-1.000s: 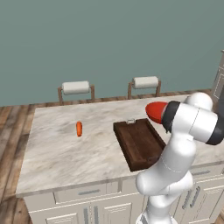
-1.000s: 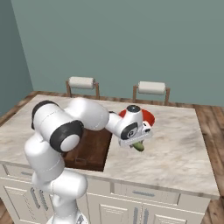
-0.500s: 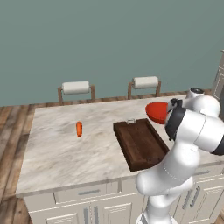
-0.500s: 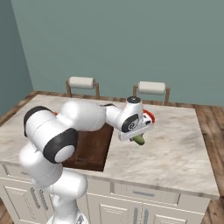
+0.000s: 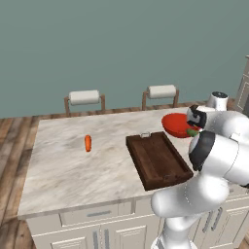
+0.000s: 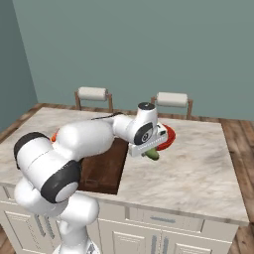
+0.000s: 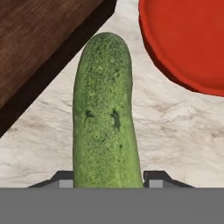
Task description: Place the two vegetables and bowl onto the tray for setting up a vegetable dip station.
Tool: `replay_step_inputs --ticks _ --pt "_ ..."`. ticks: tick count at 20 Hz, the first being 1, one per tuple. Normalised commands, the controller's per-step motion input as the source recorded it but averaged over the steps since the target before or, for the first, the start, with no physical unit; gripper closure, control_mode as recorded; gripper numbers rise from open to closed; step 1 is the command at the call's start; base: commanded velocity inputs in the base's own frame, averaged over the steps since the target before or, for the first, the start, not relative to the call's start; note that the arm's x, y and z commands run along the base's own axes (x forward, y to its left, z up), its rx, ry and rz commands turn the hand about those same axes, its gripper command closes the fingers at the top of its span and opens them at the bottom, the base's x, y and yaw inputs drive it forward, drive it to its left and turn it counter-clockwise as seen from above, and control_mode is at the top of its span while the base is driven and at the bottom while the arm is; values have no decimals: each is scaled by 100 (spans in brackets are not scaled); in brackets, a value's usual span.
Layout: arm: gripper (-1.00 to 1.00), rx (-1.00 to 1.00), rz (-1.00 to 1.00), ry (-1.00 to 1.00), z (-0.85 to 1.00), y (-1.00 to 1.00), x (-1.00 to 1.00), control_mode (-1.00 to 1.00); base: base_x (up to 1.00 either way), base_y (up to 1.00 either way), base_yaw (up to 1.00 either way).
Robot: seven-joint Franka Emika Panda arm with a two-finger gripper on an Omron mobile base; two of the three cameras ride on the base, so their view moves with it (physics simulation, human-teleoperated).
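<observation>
On the marble island [image 5: 73, 170], the carrot [image 5: 88, 143] is seen lying alone toward the left end, well apart from everything else and not yet gathered. To its right, the tray [image 5: 158, 160] is set near the front edge with its floor bare, so none of the 3 items has been placed. Just beside the tray's far right corner, the red bowl [image 5: 176, 125] rests on the marble. The cucumber [image 7: 106, 118] is clamped between the 2 fingers of the gripper [image 6: 147, 152], which are closed partway around its girth; it is carried lengthwise above the strip of marble between tray [image 7: 39, 39] and bowl [image 7: 188, 39], judged to be for transfer onto the tray.
</observation>
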Motion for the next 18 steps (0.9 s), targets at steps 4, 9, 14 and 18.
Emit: replay_step_inputs --ticks 4,9,14,18 --pt "100 -3 12 3 9 64 -14 -100 0 0 0" --pt "100 -2 15 1 2 69 -5 -100 0 0 0" --pt "100 -1 22 0 -3 56 -1 -100 0 0 0" --pt "100 0 24 0 -1 46 0 -100 0 0 0"
